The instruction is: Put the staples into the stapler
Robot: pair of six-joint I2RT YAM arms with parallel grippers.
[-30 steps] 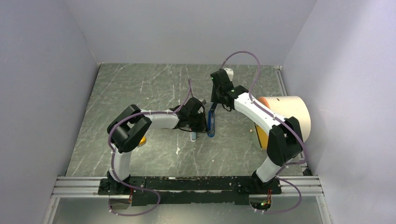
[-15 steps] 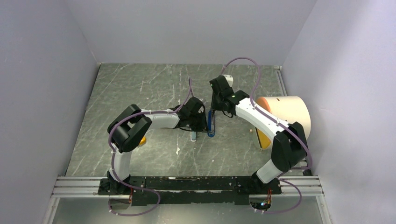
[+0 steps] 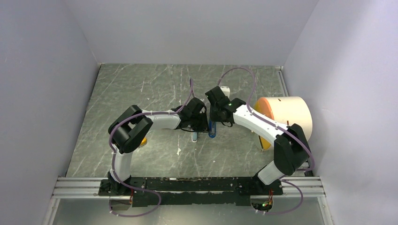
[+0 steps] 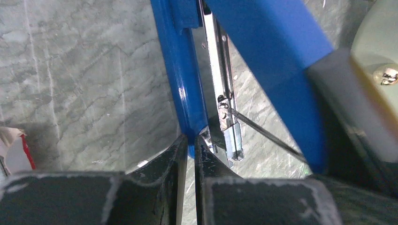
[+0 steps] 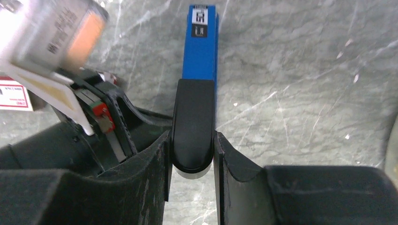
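Note:
The blue stapler (image 3: pixel 212 131) stands open at mid-table between both arms. In the left wrist view its blue base wall (image 4: pixel 180 79) runs away from me beside the bare metal rail (image 4: pixel 217 65), and the blue top cover (image 4: pixel 272 56) is swung up on the right. My left gripper (image 4: pixel 190 139) is shut on the near end of the base wall. My right gripper (image 5: pixel 192 137) is shut on the black end (image 5: pixel 193 117) of the top cover, whose blue length (image 5: pixel 199 47) points away. In the top view the two grippers (image 3: pixel 202 124) (image 3: pixel 214 116) nearly touch. The staples are out of view.
A red-and-white box (image 5: pixel 13 93) lies just left of the stapler. A big beige roll with an orange end (image 3: pixel 286 117) lies at the right. A small orange-yellow block (image 3: pixel 142 140) sits under the left arm. Walls close in three sides.
My right gripper has swung toward the near side and slightly left, carrying the stapler's top cover closer to the left gripper. The left arm has stayed put.

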